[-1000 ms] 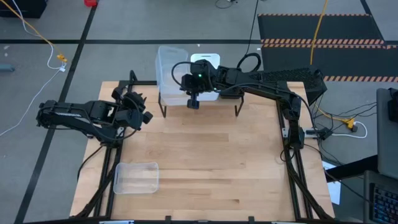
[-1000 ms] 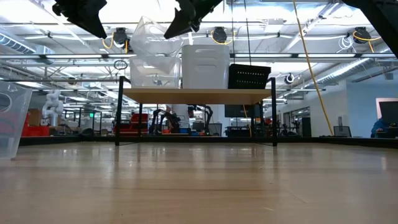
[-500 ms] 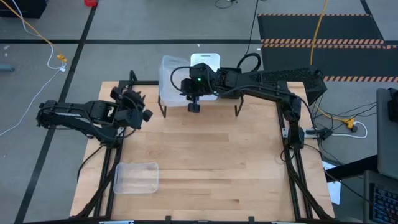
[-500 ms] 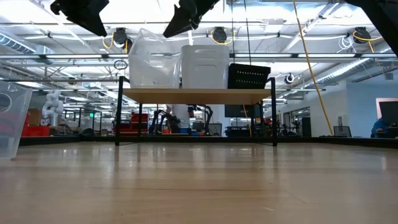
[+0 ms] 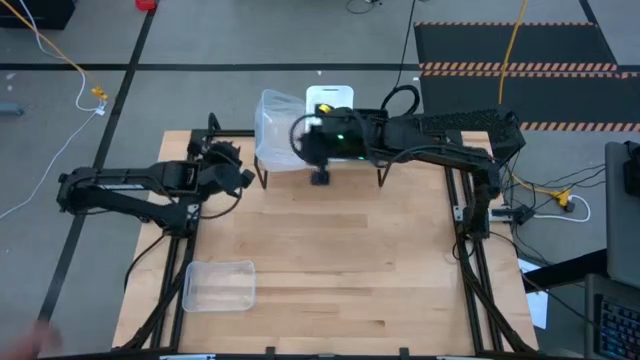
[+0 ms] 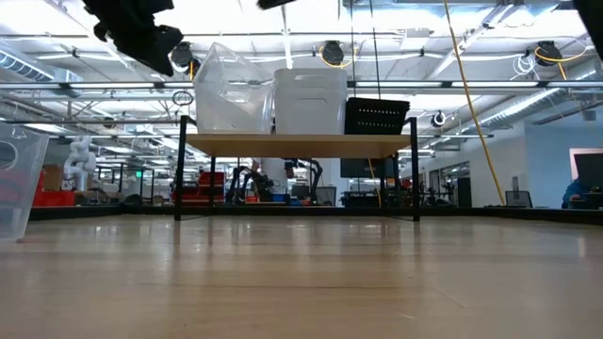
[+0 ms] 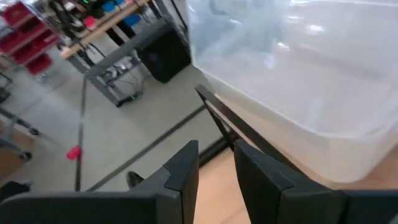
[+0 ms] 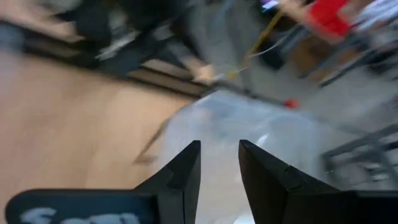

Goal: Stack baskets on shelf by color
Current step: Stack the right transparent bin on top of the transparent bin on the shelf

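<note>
Three stacks sit side by side on the shelf (image 6: 297, 143): clear baskets (image 6: 232, 94) at one end, white baskets (image 6: 310, 100) in the middle, a black basket (image 6: 378, 116) at the other end. One more clear basket (image 5: 219, 285) lies alone on the table (image 5: 340, 260), near the front on the left arm's side. Both grippers hold nothing, fingers a narrow gap apart: the right gripper (image 8: 219, 163) hangs above the shelf's front edge just beside the clear stack, and the left gripper (image 7: 216, 163) hovers near the shelf's end by that same stack.

clear basket (image 6: 231, 94), white basket (image 6: 310, 100), black slatted basket (image 6: 378, 116)
</note>
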Controlling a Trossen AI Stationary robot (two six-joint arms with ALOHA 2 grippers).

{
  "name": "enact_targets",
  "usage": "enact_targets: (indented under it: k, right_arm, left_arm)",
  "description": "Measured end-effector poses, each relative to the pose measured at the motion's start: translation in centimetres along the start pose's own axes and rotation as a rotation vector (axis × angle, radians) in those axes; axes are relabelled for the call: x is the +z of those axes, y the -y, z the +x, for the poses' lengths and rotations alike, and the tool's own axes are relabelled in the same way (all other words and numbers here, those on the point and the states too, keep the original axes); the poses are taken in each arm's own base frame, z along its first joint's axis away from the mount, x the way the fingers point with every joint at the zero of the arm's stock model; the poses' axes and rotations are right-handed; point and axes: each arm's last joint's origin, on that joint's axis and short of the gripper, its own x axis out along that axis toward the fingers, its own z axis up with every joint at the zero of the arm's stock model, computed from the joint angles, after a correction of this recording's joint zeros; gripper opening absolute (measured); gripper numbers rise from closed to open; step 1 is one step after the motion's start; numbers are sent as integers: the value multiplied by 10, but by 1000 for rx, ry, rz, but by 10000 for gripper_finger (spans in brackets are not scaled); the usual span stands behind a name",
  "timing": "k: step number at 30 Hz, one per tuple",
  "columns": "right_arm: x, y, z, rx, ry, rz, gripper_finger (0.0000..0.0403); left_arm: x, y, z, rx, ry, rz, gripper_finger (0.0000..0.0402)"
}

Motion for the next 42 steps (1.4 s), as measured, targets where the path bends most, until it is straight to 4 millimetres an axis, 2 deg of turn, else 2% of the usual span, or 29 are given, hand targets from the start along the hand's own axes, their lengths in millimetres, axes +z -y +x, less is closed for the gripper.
enact_targets:
  k: [5, 8, 12, 14, 17, 20, 22, 26, 29, 33, 42]
  right_arm:
    - [-15, -7, -50, 364, -34, 106, 105]
    - [-36, -22, -61, 465, -1, 148, 105]
    - [-78, -58, -57, 490, 44, 201, 105]
    - [-102, -78, -55, 501, 82, 227, 105]
    - [-138, -106, -50, 515, 153, 279, 105]
    - [-178, -133, -44, 537, 175, 326, 105]
    - [-198, -143, -43, 546, 186, 357, 105]
    - [-231, -157, -44, 557, 164, 411, 105]
    - [-245, -162, -45, 554, 182, 420, 105]
    - [-256, -166, -46, 549, 211, 421, 105]
    - [-265, -169, -48, 548, 228, 443, 105]
  left_arm:
    - [-2, -3, -8, -109, -9, 21, 106]
    - [4, -7, -17, -188, 52, 33, 107]
    - [32, -13, -28, -304, 221, 86, 111]
    - [48, -12, -30, -354, 250, 141, 120]
    - [74, -8, -28, -412, 225, 217, 143]
    - [103, 1, -20, -398, 176, 313, 172]
    - [121, 6, -14, -415, 141, 377, 189]
    - [150, 19, 0, -581, 37, 510, 205]
    - [163, 25, 9, -654, -54, 600, 207]
    - [169, 29, 24, -652, -204, 701, 207]
    - [158, 31, 54, -643, -454, 780, 203]
